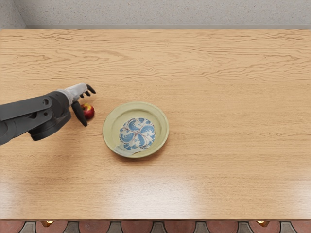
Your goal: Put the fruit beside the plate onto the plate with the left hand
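A small red apple (88,111) lies on the table just left of a yellow-green plate (110,126) with a blue and white flower pattern in its middle. My left hand (81,99) reaches in from the left and sits right at the apple. Its fingers are spread, with the thumb (79,114) hanging down on the apple's left side and the other fingers above it. The hand hides part of the fruit. Nothing lies on the plate.
The wooden table (218,97) stretches wide to the right and back, ending at a grey wall. Its front edge runs along the bottom of the picture.
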